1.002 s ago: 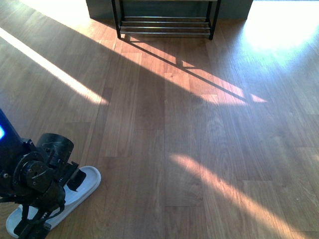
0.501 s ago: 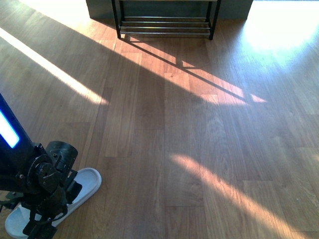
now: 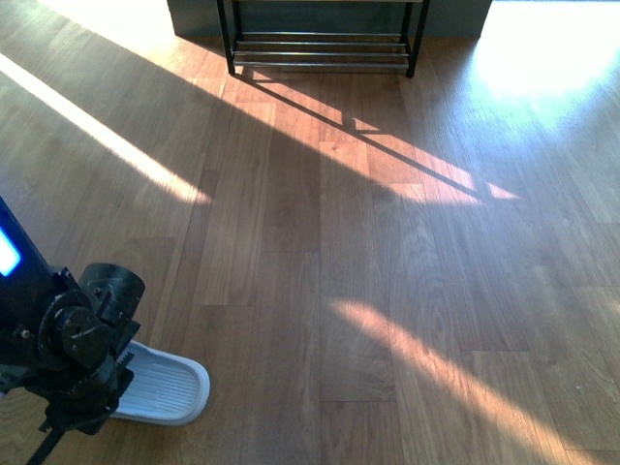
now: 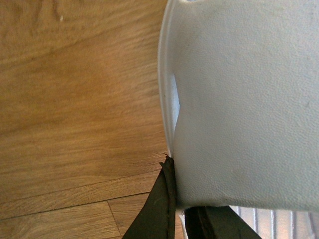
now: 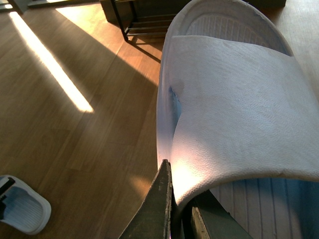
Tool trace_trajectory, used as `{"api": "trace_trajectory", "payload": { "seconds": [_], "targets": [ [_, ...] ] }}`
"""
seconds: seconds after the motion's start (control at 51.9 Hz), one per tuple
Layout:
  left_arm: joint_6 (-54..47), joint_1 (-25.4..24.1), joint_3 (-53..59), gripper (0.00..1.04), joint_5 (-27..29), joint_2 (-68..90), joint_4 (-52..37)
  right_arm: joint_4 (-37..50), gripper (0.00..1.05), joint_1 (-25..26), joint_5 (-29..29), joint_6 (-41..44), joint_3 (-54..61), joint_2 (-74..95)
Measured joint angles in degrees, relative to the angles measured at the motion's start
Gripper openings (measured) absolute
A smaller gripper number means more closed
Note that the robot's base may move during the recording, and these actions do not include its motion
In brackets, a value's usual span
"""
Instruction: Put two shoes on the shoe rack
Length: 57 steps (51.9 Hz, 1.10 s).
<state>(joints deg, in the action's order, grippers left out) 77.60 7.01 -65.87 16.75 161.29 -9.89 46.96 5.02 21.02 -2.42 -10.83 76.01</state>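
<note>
The two shoes are white slide sandals. My left gripper (image 4: 178, 201) is shut on the strap edge of one sandal (image 4: 239, 99), one finger outside the strap and one under it. In the front view that sandal (image 3: 167, 385) sits low over the wooden floor at the near left, toe to the right, partly behind my left wrist. My right gripper (image 5: 179, 204) is shut on the strap of the other sandal (image 5: 234, 109), held above the floor; this arm is outside the front view. The shoe rack (image 3: 320, 50), black-framed with chrome rods, stands far ahead against the wall.
Wooden plank floor (image 3: 387, 291) with bright sun stripes lies between me and the rack. The right wrist view also shows the rack (image 5: 144, 22) far off and the left-hand sandal (image 5: 22, 209) low at one side.
The left arm's sandal has swung from pointing diagonally away to lying nearly sideways with its toe to the right. The left wrist shifted slightly.
</note>
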Motion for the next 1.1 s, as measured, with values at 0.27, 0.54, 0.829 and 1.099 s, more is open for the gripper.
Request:
{"api": "trace_trajectory", "payload": {
  "seconds": [0.27,0.54,0.829,1.099],
  "targets": [
    [-21.8,-4.9,4.9,0.02,3.3,-17.4,-7.7,0.0,0.02,0.0,0.0,0.0,0.0,0.0],
    [-57.0,-5.1,24.8,0.02,5.9,-44.0,-25.6,0.0,0.02,0.0,-0.1,0.0,0.0,0.0],
    [-83.1,2.9,43.8,0.02,10.7,-76.7,-17.8,0.0,0.02,0.0,0.0,0.0,0.0,0.0],
    [-85.8,19.4,47.1,0.02,24.0,-115.0,12.4,0.0,0.02,0.0,0.0,0.0,0.0,0.0]
  ]
}}
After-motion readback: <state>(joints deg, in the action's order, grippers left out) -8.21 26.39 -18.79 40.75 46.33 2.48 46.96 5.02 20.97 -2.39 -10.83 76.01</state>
